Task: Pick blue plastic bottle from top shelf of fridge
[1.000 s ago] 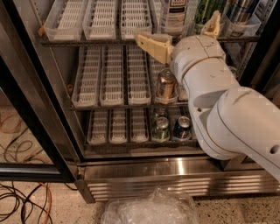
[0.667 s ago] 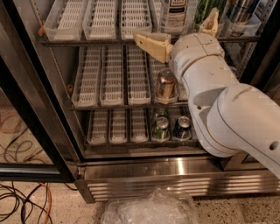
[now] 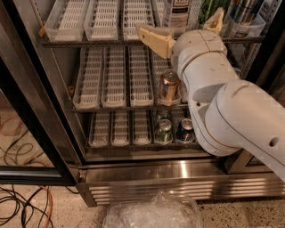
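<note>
Gripper [image 3: 180,22] at the top shelf [image 3: 67,26] of the fridge [image 3: 178,178]
Its jaws are wide open and hold nothing; the blue plastic bottle [image 3: 177,11] stands on the top shelf, seen between the two fingers [image 3: 156,39].

floor [image 3: 249,217]: speckled terrazzo | cables [image 3: 20,207]: lower left, black and orange | claw [image 3: 180,22]: upper centre

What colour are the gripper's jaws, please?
Tan, in the camera view; the gripper is at the top shelf.
</note>
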Tool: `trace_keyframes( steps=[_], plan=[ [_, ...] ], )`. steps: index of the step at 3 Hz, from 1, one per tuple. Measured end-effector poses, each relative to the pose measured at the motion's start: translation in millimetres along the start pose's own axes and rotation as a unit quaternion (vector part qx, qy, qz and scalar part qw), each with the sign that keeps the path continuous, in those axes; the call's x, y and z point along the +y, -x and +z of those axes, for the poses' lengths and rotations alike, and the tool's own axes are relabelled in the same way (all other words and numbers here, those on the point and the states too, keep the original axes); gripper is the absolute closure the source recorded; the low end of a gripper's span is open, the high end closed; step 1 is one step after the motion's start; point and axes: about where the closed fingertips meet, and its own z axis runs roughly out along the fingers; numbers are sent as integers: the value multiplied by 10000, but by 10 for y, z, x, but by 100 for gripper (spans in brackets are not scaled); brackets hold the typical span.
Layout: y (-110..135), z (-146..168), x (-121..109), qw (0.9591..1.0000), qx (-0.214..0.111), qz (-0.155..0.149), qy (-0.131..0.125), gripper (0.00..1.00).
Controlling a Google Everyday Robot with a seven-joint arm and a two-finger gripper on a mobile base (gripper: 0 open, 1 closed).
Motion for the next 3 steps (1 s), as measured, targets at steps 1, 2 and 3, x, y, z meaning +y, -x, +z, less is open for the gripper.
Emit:
trace_keyframes(
  steps=[1, 2, 3],
  plan=[
    [0, 0, 0, 10000, 0, 0, 0, 0],
    [0, 0, 0, 10000, 0, 0, 0, 13],
    [0, 0, 1, 10000, 0, -1, 1, 12]
  ],
)
